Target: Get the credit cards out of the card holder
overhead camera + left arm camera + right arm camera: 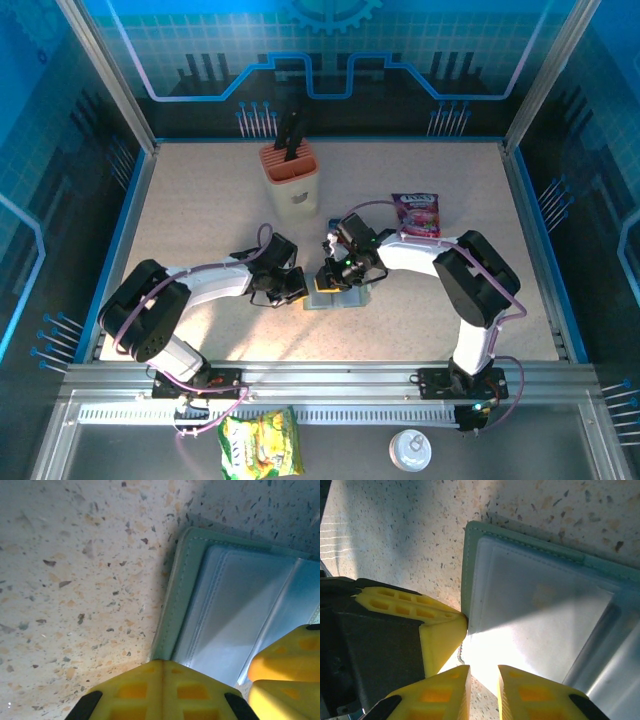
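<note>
Card holder (pixel 535 595) lies open, none out yet; left jaws together, right jaws slightly apart; next I pinch a card.

Purple snack packet (pixel 415 213), peach utensil holder (pixel 291 180), yellow-green bag (pixel 262 445)

Speckled stone-look bench (pixel 75 580), matt and smooth, card holder (pixel 177 605) with stitched grey-green leather-like rim, glossy translucent plastic sleeves (pixel 240 605), matt yellow moulded plastic jaws.

Black-and-white arms (pixel 215 283) carry purple cables (pixel 370 205), yellow pincer pads (pixel 135 690).
</note>
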You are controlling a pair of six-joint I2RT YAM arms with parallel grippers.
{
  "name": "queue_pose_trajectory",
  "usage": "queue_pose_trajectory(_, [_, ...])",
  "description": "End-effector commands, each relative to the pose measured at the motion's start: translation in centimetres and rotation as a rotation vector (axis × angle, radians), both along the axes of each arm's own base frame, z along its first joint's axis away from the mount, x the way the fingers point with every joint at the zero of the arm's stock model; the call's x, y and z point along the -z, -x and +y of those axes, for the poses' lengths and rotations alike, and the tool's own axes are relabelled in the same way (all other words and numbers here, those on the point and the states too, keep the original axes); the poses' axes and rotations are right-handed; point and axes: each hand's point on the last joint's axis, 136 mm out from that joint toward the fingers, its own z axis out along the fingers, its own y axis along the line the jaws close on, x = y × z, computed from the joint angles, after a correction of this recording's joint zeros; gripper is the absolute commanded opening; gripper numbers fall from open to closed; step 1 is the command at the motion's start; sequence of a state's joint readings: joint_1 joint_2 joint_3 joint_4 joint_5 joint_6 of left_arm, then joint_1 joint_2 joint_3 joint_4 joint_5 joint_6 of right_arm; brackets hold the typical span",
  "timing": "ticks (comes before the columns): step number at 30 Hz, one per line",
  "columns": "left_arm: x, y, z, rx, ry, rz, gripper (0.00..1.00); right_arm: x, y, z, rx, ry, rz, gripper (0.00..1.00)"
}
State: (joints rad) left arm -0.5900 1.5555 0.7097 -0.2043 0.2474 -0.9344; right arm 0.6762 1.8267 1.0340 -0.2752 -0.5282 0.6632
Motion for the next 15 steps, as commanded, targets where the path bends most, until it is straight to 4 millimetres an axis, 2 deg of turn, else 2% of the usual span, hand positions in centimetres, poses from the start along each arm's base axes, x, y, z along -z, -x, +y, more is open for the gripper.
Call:
queue_pose_trajectory(1, [0.92, 0.51, 0.75, 0.01, -0.031, 0.021, 0.0, 0.22, 0.51, 0.65, -0.014, 0.001, 0.012, 0.21])
queue_pose_trajectory(15, [1.04, 0.66, 0.96, 0.009, -0.038, 0.022, 0.0, 1.17, 0.75, 0.63, -0.005, 0.023, 0.024, 0.24])
